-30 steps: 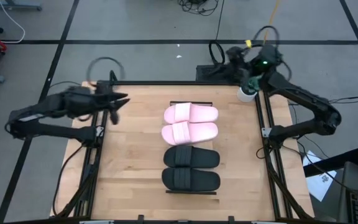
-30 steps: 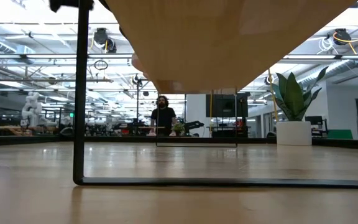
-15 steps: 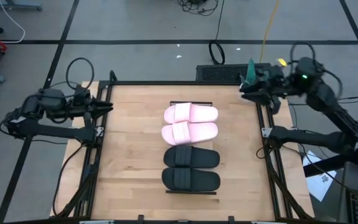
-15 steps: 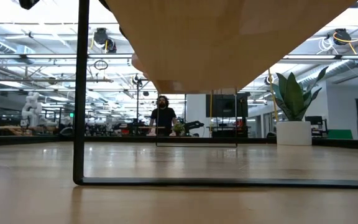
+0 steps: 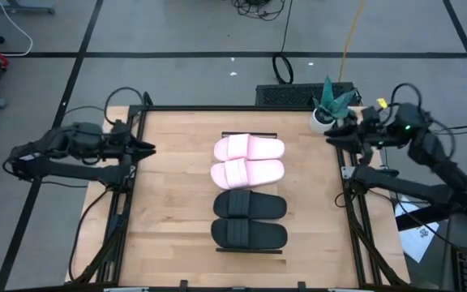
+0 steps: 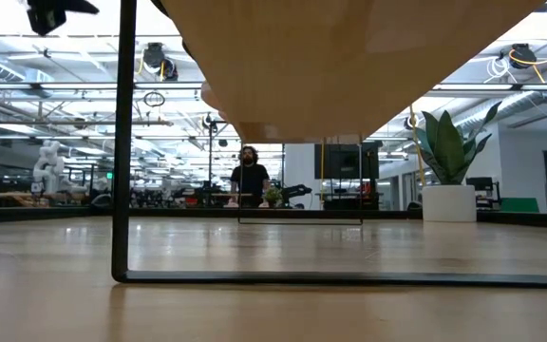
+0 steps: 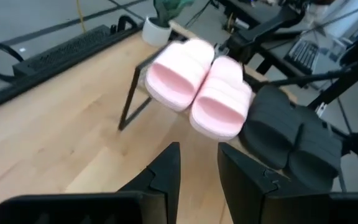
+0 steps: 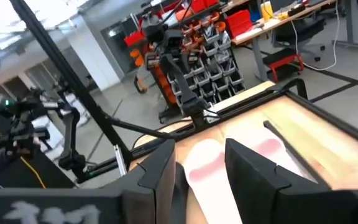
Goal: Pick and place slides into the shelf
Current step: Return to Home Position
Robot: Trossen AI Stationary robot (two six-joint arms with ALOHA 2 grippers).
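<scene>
In the high view, four slides lie side by side on the shelf [image 5: 250, 251] in the middle of the table: two pink slides [image 5: 248, 161] toward the far edge, two black slides [image 5: 250, 220] nearer. My left gripper [image 5: 146, 148] hovers open at the table's left edge, pointing at the pink slides [image 7: 197, 84] and the black slides [image 7: 291, 130]. My right gripper [image 5: 332, 135] hovers open at the right edge, near the far corner, and faces the pink slides [image 8: 229, 158]. The low view shows the shelf's wooden underside [image 6: 349, 57] and a dark leg [image 6: 122, 142].
A potted plant [image 5: 327, 105] stands at the table's far right corner, close to my right gripper. Dark frame rails run along the left edge [image 5: 128, 203] and the right edge [image 5: 349, 203]. Bare wood lies on both sides of the shelf. A person [image 6: 248, 176] stands far behind.
My left gripper has drawn back toward the table's left edge and come a little nearer. My right arm has swung out from beyond the far right corner, and its gripper has come nearer, to the right edge beside the plant. The slides have kept still.
</scene>
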